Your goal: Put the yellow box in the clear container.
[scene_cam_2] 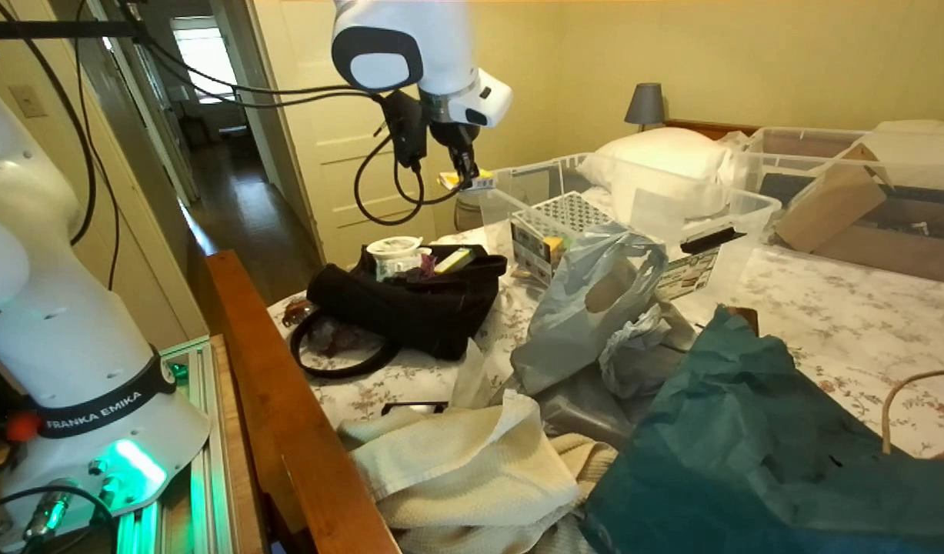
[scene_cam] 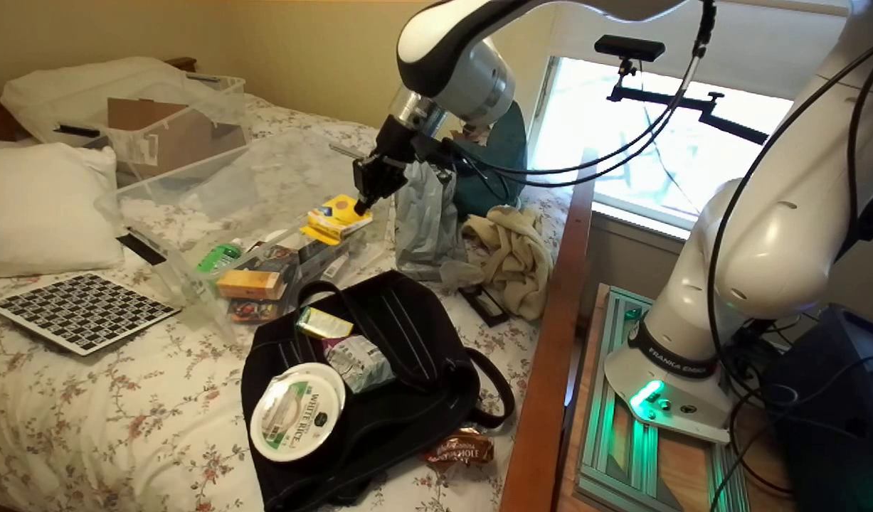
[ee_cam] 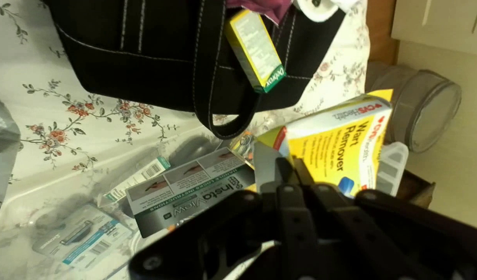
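Observation:
The yellow box point(scene_cam: 334, 218) hangs from my gripper point(scene_cam: 361, 206), which is shut on one edge of it. In the wrist view the yellow box point(ee_cam: 331, 144) looks bent and tilted, with the fingertips point(ee_cam: 294, 165) closed on its near edge. The yellow box point(scene_cam_2: 465, 180) also shows beside the fingers point(scene_cam_2: 469, 173) in an exterior view. The clear container point(scene_cam: 183, 281) stands on the bed with several packages in it. Its wall shows in an exterior view too point(scene_cam_2: 745, 204). The box is held above the bed. In the wrist view packages lie below and beside it.
A black bag point(scene_cam: 415, 398) lies by the container, with a yellow-green box point(ee_cam: 257, 50) and a white rice tub point(scene_cam: 301, 412) on it. A grey plastic bag point(scene_cam_2: 579, 308) and teal bag point(scene_cam_2: 756, 454) stand close. Another clear tub holds brown cardboard point(scene_cam: 162, 135).

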`<state>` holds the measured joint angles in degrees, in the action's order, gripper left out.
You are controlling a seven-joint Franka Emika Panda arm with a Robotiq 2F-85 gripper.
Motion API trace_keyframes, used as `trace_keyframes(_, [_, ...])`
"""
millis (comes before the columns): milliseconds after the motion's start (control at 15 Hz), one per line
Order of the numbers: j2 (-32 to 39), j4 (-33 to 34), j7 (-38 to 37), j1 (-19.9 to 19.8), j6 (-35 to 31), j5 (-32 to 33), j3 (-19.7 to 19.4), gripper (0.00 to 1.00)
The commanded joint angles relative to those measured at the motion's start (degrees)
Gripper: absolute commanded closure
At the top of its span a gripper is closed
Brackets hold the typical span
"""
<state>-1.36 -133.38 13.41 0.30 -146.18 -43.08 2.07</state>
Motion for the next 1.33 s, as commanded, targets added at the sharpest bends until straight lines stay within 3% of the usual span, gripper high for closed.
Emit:
trace_keyframes(0, [4.5, 6.4, -7.9, 0.6, -1.3, -4.2, -0.2, 0.99])
trace_keyframes(600, [16.4, 17.9, -36.4, 2.5, -12.7, -1.8, 0.0, 0.99])
trace_keyframes(933, [22.5, 21.4, -53.8, 6.4, -21.2, 2.2, -3.2, 0.99])
trace_keyframes(1000, [23.5, 22.3, -56.4, 7.1, -21.7, 2.3, -3.9, 0.73])
trace_keyframes(1133, [24.8, 23.2, -60.4, 8.7, -23.1, 3.3, -5.5, 0.67])
trace_keyframes(1267, [24.8, 23.3, -62.2, 9.8, -24.0, 3.4, -6.5, 0.53])
